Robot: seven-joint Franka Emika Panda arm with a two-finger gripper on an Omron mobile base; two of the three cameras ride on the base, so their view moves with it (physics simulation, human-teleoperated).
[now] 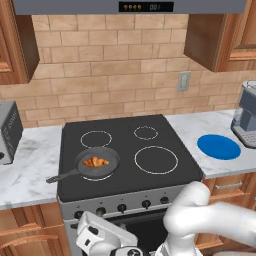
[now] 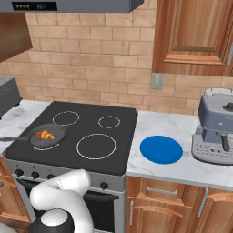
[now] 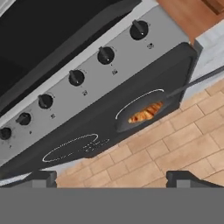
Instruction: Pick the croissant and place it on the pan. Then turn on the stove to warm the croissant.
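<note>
Golden-orange croissant (image 1: 95,161) lying inside the pan (image 1: 111,158), which sits on the front-left burner ring of the stove (image 1: 165,134), at about 8 o'clock on the black glass; the pan's thin handle runs out toward 8 o'clock over the cooktop's edge. Placement appears complete, so the remaining step is judged to be the knob. Black knobs line the steel front panel (image 1: 155,195); the hand view looks at this panel upside down, from above the front of the stove, with the row of knobs (image 3: 105,55) above and the pan and croissant beyond.

The fingers (image 3: 40,178) stand well apart at the bottom corners of the hand view, holding nothing.

Handling, as judged: a knob is small, rigid and probably smooth, so it should be pinched across its round body from both sides, squarely, then twisted; an off-centre grip would likely slip. Which knob governs the front-left burner cannot be read from the tiny markings. The croissant itself looks light and crushable and needs no further touch. A blue plate (image 1: 218,147) lies on the counter (image 1: 30,170) at 3 o'clock.
</note>
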